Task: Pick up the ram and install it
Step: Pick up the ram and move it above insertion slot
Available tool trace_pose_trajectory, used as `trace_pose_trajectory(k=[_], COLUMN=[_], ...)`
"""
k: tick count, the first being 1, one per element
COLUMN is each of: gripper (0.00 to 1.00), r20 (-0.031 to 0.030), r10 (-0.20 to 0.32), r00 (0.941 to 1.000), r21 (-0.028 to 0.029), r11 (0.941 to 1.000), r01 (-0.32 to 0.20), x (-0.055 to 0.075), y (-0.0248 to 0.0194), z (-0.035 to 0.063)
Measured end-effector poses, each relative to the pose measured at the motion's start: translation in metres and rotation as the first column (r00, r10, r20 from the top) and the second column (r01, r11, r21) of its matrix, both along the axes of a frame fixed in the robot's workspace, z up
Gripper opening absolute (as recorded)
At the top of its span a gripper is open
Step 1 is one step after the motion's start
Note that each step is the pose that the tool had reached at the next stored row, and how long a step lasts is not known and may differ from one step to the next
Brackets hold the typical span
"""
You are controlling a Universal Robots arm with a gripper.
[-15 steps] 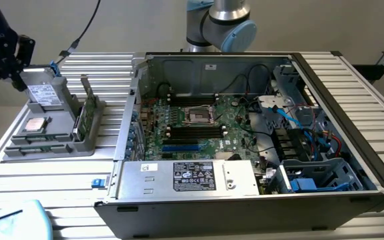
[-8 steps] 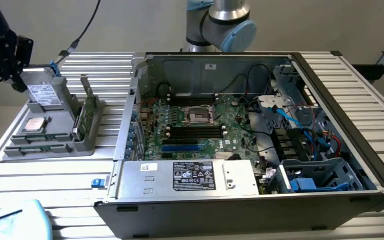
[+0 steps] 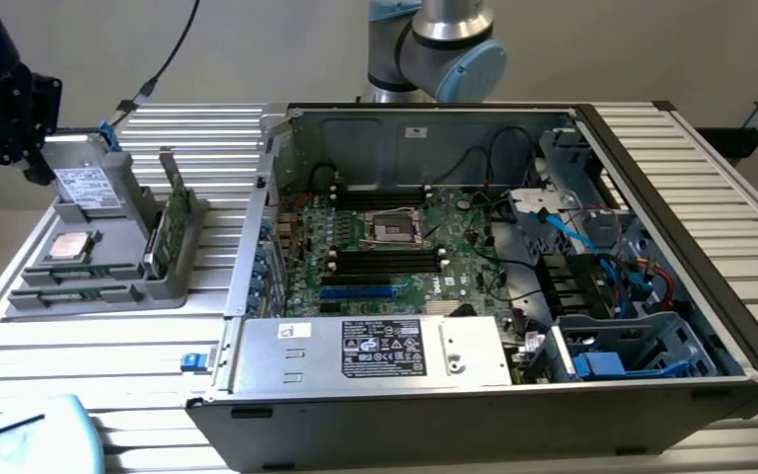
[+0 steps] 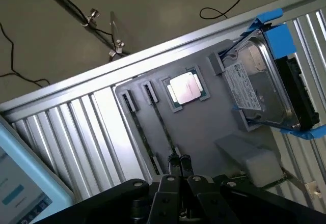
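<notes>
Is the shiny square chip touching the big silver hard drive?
Apart. The wrist view shows bare gray tray between the processor chip and the hard drive.

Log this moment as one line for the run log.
end effector: over tray, nearest ram | ram: in tray slot, not lifted | computer case: open
</notes>
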State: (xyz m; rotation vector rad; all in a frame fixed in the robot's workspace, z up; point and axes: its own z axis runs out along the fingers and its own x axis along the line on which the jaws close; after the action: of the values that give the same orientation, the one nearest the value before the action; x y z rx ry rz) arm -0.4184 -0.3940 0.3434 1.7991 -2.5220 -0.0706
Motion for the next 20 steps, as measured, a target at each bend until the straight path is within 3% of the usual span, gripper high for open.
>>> trace_pose_trajectory(k=[5, 10, 16, 20], gripper=[0.1, 0.1, 0.1, 0.12], r20=[0.0, 0.0, -0.0004, -0.0011], r10=[0.09, 0.179, 0.285, 0.355], r00=[0.996, 0.9838, 0.9584, 0.9347], r21=[0.0, 0.0, 0.0001, 0.0003], r11=[0.996, 0.9838, 0.9584, 0.9347], r01=[-0.09, -0.179, -0.285, -0.355], x=[0.0, 0.0, 0.0, 0.0], y=[0.0, 0.0, 0.0, 0.0], z=[-0.0014, -0.0023, -0.0033, -0.0038])
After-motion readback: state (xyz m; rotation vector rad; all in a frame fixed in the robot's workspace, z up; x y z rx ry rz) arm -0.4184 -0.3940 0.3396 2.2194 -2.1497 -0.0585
